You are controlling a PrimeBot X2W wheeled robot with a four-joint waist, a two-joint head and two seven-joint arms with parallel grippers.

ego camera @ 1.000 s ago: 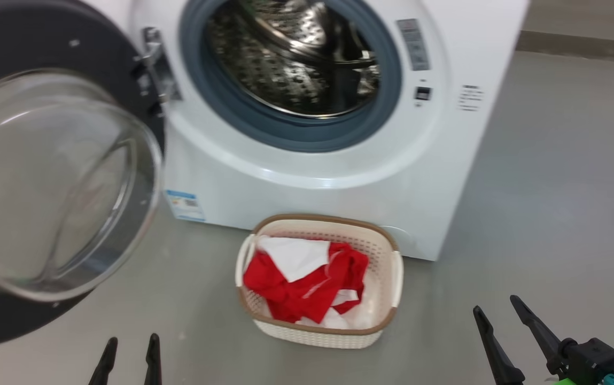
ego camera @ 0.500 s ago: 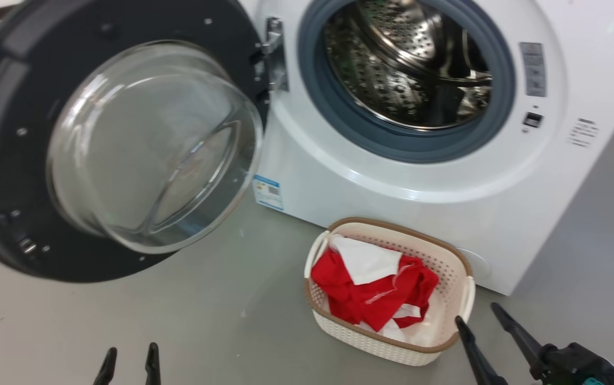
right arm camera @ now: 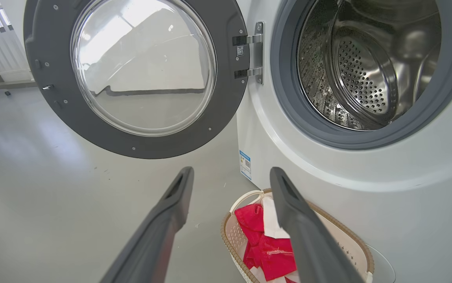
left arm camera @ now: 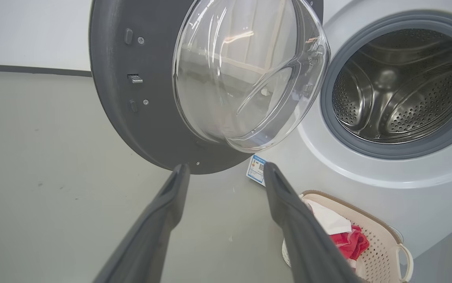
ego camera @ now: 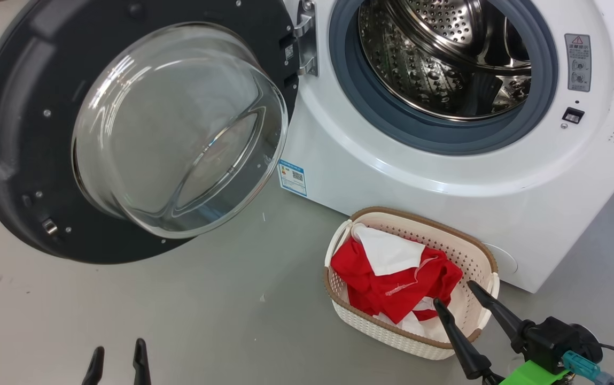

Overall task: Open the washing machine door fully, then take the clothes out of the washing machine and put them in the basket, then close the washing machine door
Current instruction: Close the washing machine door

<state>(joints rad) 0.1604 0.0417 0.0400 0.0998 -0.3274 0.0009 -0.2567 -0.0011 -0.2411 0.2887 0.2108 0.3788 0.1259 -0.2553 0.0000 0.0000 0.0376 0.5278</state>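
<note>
Head view puts the washing machine (ego camera: 419, 176) across the upper right, its drum (ego camera: 445, 59) gaping inside the grey gasket (ego camera: 355, 101), with no garment visible in the part of the steel that shows. The door (ego camera: 13, 107) hangs wide to the left on its hinge (ego camera: 307, 37), inner face and bulging glass bowl (ego camera: 178, 128) turned toward the robot. The basket (ego camera: 408, 342) sits on the grey floor (ego camera: 178, 321) just in front of the machine, below the opening, and the clothes (ego camera: 392, 289) lie heaped inside it, red and white. That leaves, by my reading, the door to be shut. The right gripper (ego camera: 454, 293) hangs over the basket's near right corner with its jaws apart and nothing between them; the left gripper (ego camera: 118, 346) sits low at the bottom edge, well short of the door, jaws likewise apart and empty. The likely trouble is the swing. A fingertip could skid off the glossy rim or the curved glass. A weak push may leave the small latch (ego camera: 50, 226) on the far edge uncaught. The right arm, parked near the front, could also be met by the bowl as it comes round. The basket looks low enough to clear. A blue sticker (ego camera: 292, 178) marks the front panel beneath the hinge.
</note>
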